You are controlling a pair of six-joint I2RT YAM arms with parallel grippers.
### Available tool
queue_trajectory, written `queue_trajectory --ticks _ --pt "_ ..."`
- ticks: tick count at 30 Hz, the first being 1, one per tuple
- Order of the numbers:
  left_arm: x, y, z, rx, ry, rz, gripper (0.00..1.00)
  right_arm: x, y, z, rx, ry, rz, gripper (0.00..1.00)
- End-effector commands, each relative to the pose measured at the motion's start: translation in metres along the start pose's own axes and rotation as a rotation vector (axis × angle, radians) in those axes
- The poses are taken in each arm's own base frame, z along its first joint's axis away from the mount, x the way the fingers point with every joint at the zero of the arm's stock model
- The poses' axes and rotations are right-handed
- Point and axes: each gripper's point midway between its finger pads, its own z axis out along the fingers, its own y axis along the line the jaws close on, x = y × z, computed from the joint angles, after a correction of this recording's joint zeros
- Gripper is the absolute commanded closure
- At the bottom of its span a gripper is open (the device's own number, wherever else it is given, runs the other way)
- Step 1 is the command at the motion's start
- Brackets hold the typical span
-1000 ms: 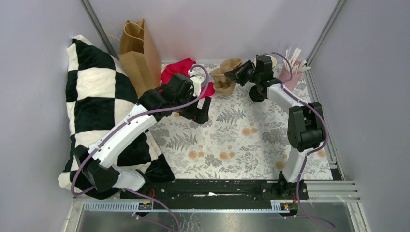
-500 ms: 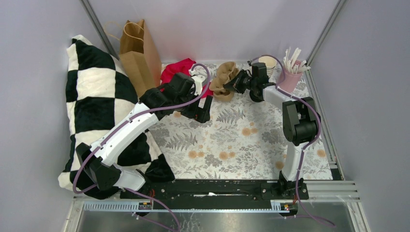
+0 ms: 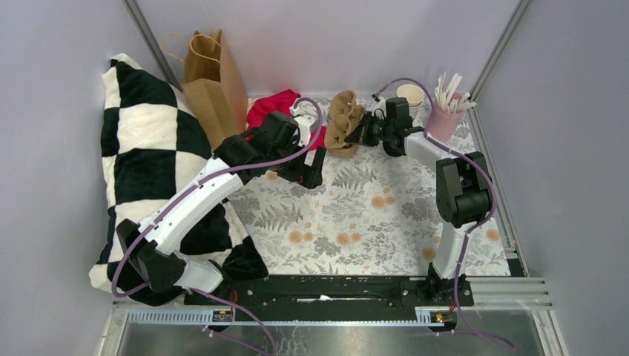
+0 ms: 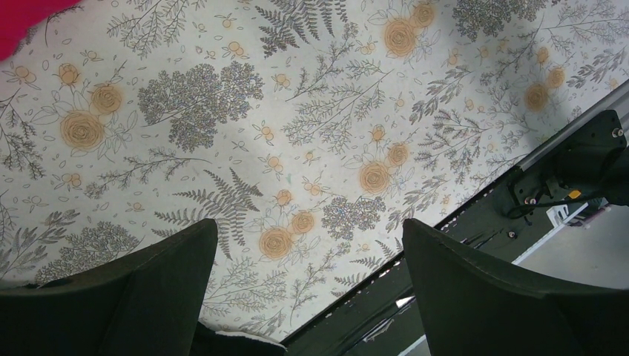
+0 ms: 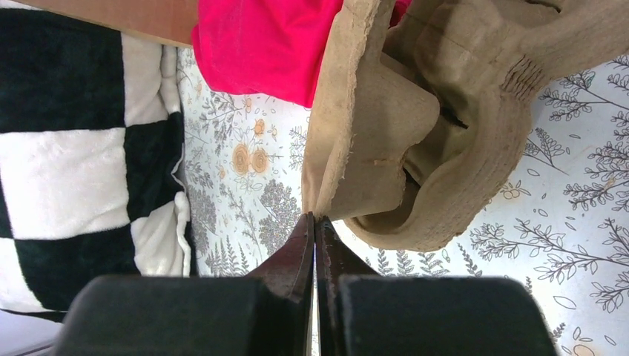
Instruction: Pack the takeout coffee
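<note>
Sticks [image 3: 449, 87] in pink cup [image 3: 443, 124]

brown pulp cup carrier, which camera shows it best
The right wrist view: the brown moulded-pulp cup carrier takes up the upper middle and right of the frame, its rim pinched in the shut right gripper. The top external view shows it small, standing on edge near the red cloth. The left wrist view shows none of it.

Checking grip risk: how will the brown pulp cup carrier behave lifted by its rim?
Probably light: the pulp carrier stands tilted on edge from a thin rim pinch by the right gripper. Moulded walls look stiff, yet the rim may flex or tear.
</note>
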Motion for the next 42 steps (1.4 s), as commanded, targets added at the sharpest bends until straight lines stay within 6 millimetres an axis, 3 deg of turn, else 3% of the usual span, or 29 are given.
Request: queue_trajectory --ticks 1,6,12,18,24,28,34,42 --pt "-0.016 -0.004 -0.014 0.009 -0.079 0.018 0.01 -0.015 0.036 -0.021 -0.079 -0.053 -0.058 1.00" --pt "-0.019 -0.004 -0.015 0.002 -0.085 0.020 0.01 -0.029 0.052 -0.032 -0.135 -0.065 0.003 1.00" --pt "-0.030 -0.005 -0.019 -0.006 -0.107 0.000 0.01 -0.041 0.084 -0.056 -0.186 -0.073 0.003 1.00" --pt "-0.056 -0.004 -0.030 0.020 -0.169 -0.116 0.01 -0.019 0.112 -0.082 -0.291 -0.030 0.075 1.00" --pt "-0.082 0.028 -0.041 0.138 -0.254 -0.446 0.03 0.001 0.136 -0.115 -0.363 -0.030 0.129 1.00" --pt "-0.079 0.037 -0.038 0.279 -0.284 -0.657 0.06 0.008 0.153 -0.136 -0.395 -0.038 0.147 1.00" --pt "-0.061 0.024 -0.025 0.490 -0.283 -0.874 0.10 0.020 0.170 -0.155 -0.424 -0.025 0.138 1.00" --pt "-0.056 0.000 -0.033 0.571 -0.312 -0.889 0.07 0.037 0.178 -0.170 -0.440 -0.001 0.156 1.00"
